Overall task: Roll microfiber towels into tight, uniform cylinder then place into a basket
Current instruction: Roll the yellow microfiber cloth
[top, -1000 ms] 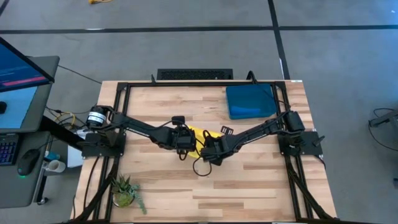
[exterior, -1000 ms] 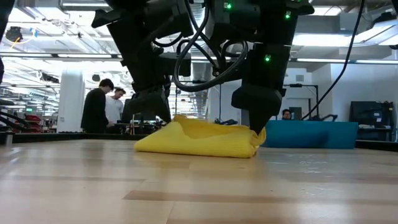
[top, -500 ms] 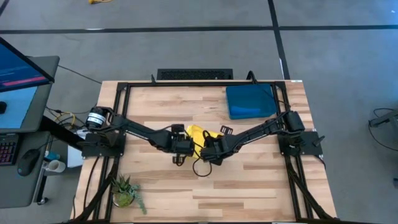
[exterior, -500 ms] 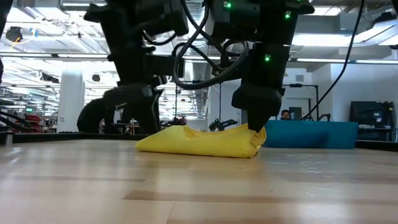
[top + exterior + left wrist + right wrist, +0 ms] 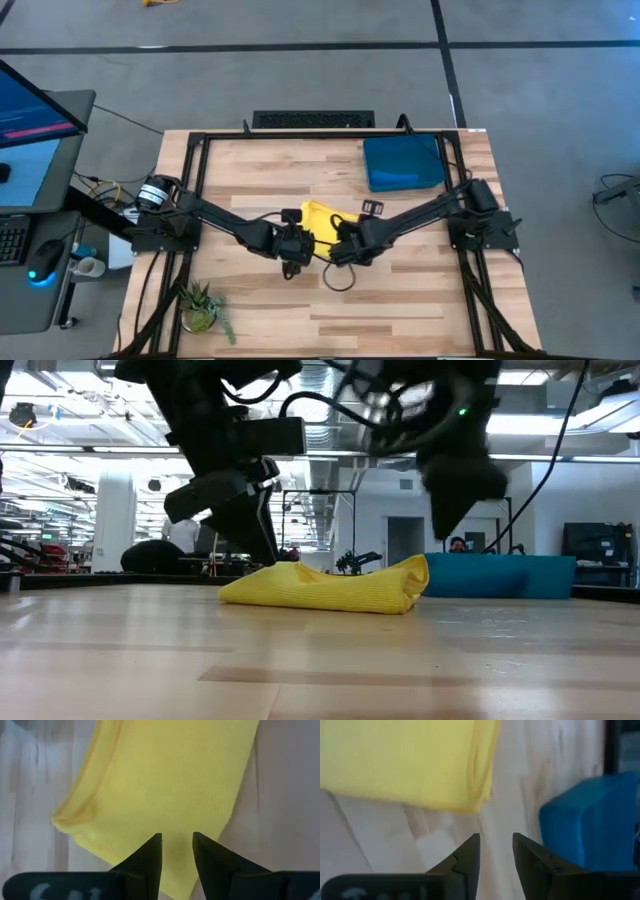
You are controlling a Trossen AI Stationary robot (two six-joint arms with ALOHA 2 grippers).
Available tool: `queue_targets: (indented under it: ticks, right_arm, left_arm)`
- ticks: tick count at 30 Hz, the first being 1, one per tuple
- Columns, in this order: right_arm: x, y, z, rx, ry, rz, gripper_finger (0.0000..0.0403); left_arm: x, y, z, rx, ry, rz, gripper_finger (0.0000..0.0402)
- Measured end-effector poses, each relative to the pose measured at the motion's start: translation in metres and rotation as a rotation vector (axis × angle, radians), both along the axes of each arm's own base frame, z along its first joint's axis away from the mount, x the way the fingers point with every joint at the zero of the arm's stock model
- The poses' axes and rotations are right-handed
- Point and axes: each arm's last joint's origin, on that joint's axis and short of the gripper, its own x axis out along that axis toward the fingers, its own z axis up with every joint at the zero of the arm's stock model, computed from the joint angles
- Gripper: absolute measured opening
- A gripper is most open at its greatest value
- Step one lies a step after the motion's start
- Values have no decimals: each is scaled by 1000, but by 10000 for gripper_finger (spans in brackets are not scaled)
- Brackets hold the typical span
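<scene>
The wooden table (image 5: 400, 290) carries the dark teal basket (image 5: 403, 163) at its far right corner, well apart from the work, with what looks like the blue towel (image 5: 585, 825) lying in it. Near the table's middle the yellow towel (image 5: 322, 221) lies loosely folded, thick at one edge and not a cylinder yet. The left claw (image 5: 177, 851) hangs over it with its jaws parted and nothing between them; the right claw (image 5: 495, 851) is likewise released, just off the towel's folded edge above bare wood.

To roll well, I judge both claws should pinch the same folded edge near its two ends, low against the wood, and turn it over evenly. Uneven grips would likely give a cone, not a tight roll.
</scene>
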Motion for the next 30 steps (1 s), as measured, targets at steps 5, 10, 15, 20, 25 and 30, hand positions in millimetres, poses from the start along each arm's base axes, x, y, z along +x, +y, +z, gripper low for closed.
queue_targets:
  ticks: [5, 10, 15, 20, 25, 30]
  right_arm:
    - [-19, 2, 20, -34, -90, 44, 127]
    - [-32, -1, 29, 13, -279, 54, 121]
    - [-36, -3, 16, 112, -425, 141, 122]
    - [-26, 3, 1, 297, -570, 266, 122]
    - [-15, 9, -20, 342, -623, 353, 122]
    - [-5, 12, -44, 338, -589, 359, 123]
  left_arm:
    - [-5, 3, -14, 28, -25, -13, 103]
    - [-7, 10, -28, 9, -97, -13, 103]
    - [-7, 14, -27, -14, -93, -10, 103]
    - [-8, 15, -28, -19, -76, -6, 103]
    - [-9, 15, -29, -16, -65, 7, 103]
    - [-10, 16, -28, 6, -60, -1, 103]
